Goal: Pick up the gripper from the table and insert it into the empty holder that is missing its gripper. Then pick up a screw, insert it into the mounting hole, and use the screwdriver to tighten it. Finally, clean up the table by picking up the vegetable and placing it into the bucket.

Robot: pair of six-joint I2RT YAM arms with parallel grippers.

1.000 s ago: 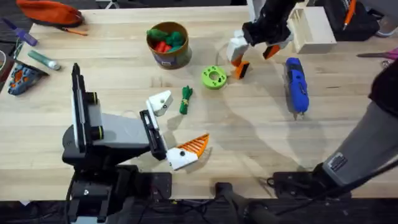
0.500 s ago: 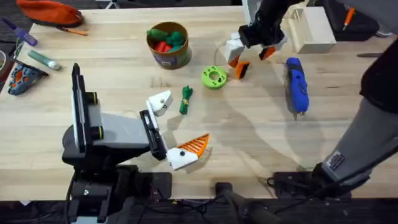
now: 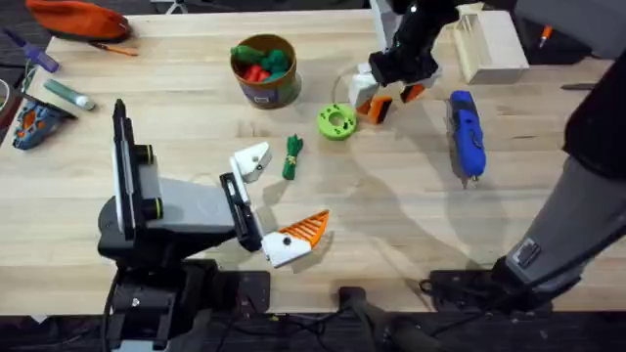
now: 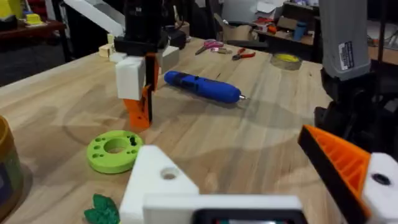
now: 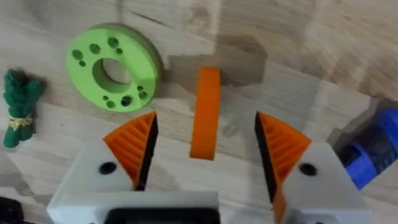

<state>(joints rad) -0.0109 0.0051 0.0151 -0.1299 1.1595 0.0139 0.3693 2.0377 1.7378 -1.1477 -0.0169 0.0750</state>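
Two orange pads of the right pincer (image 5: 205, 155) are hanging spread, straddling the gripper (image 5: 206, 112) on the worktop (image 3: 391, 205) (beside the lime-green disc (image 5: 113, 68)); the left pincer (image 4: 261, 186) is resting open.

Overhead: the right arm (image 3: 416, 39) partly covers the orange gripper (image 3: 380, 108) in the upper middle; the red pouch (image 3: 78, 18) is cropped by the top edge. Right wrist: the screwdriver (image 5: 376, 152) is cut off at the right edge, the vegetable (image 5: 18, 106) is wholly in view at the left. Left wrist: the bucket (image 4: 7, 168) is cropped at left.
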